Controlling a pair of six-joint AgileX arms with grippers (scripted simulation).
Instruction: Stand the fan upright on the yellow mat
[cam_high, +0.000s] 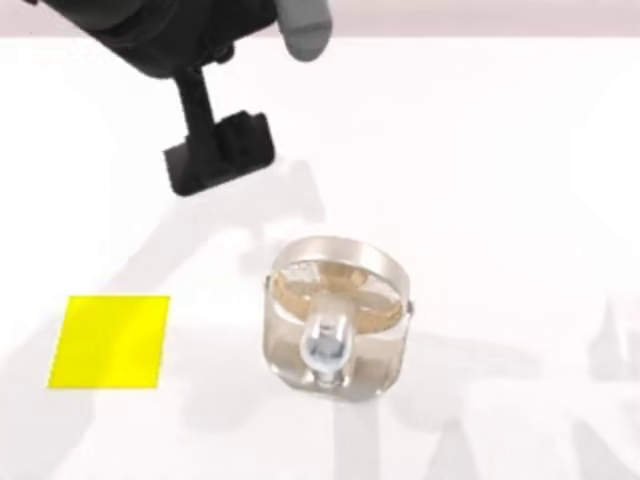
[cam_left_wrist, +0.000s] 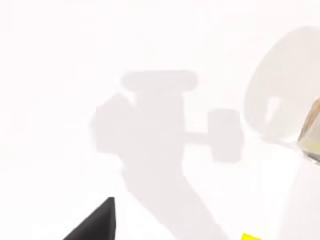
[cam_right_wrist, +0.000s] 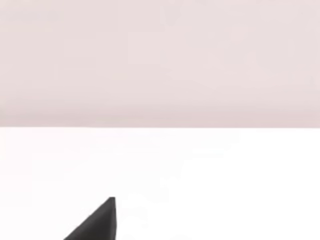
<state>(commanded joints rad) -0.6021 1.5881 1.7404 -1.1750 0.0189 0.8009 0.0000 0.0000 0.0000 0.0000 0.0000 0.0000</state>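
Top view, fan: your fan (cam_high: 338, 318) sits on the table (cam_high: 480, 160) about midway across, nearer the front edge, standing on its square base with the ring housing and hub facing up toward the camera.
Top view, mat: the mat (cam_high: 110, 341) lies flat near the table's left edge, well apart from the fan, with nothing on it.
Top view, left tool: your left tool (cam_high: 218, 153) hangs over the back-left part of the table, between fan and mat in the left-right sense but farther back, touching nothing. It grasps nothing; whether its fingers are spread or closed, you cannot tell from here.
Top view, right arm: not seen in this view.
Left wrist view: you see mostly bare table and the arm's shadow; an edge of the fan (cam_left_wrist: 311, 131) and a sliver of the mat (cam_left_wrist: 250, 236) show at the borders. One dark fingertip shows, not enough to judge the opening.
Right wrist view: only table and backdrop, with one dark fingertip; the right arm looks parked off to the side, its tool state unreadable.
Step in hand: by my reading, you are at the approach, before any grasp.
Next move: bring the left tool over the fan, close on the housing or base, then carry it to the mat and set it down on its base.
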